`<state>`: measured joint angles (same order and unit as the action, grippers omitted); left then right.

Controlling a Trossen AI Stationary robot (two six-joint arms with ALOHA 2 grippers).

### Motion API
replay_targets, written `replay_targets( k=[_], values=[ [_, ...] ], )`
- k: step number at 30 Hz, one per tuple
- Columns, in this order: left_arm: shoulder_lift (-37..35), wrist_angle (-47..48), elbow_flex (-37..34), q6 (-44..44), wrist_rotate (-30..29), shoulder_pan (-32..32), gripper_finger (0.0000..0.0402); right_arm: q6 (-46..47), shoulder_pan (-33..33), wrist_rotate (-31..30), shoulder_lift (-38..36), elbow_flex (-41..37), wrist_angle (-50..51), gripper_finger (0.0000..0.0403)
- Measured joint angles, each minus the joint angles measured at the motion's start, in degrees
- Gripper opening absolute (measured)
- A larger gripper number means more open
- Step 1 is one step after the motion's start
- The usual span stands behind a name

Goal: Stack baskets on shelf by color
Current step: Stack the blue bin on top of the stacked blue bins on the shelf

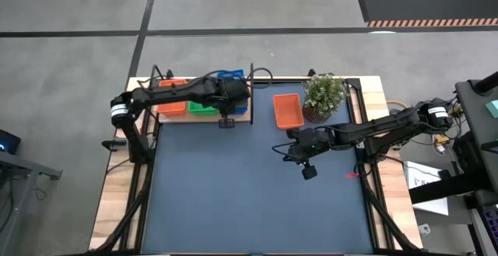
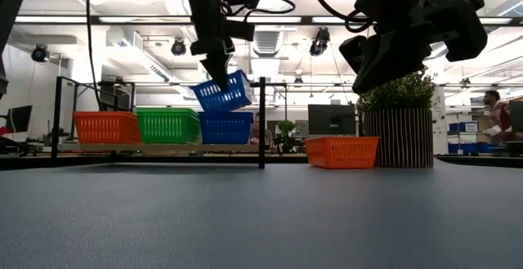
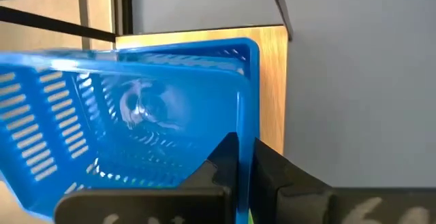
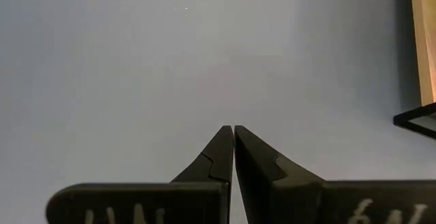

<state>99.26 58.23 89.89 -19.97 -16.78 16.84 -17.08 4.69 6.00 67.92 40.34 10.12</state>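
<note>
My left gripper [image 2: 219,77] is shut on a blue basket [image 2: 222,91], which it holds tilted in the air above another blue basket [image 2: 226,127] on the wooden shelf [image 2: 163,147]. A green basket [image 2: 167,125] and a red-orange basket [image 2: 106,127] stand beside that one on the shelf. The black post [image 2: 261,122] stands at the shelf's right end. Another red-orange basket [image 1: 288,110] rests on its bottom on the mat. My right gripper [image 4: 234,130] is shut and empty above the mat [image 1: 257,194]. My left gripper pinches one wall of the blue basket at its rim [image 3: 244,125], near a corner, with one finger [image 3: 221,157] inside the basket and one [image 3: 272,166] outside. The fingers come from above, pointing down. The basket hangs tilted below them, clear of the basket underneath.
A potted plant [image 1: 324,96] stands at the far right of the mat, beside the loose red-orange basket. Wooden table strips [image 1: 389,131] border the mat. The mat's near half lies open in front of both arms.
</note>
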Motion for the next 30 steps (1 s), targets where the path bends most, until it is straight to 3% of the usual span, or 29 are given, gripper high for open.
replay_targets(
  k=[30],
  values=[
    [-0.07, -4.96, -2.41, 0.04, 0.04, 0.94, 0.0000, 0.59, 0.00, -0.02, 0.00, 0.00, -0.06, 0.0009]
  ],
)
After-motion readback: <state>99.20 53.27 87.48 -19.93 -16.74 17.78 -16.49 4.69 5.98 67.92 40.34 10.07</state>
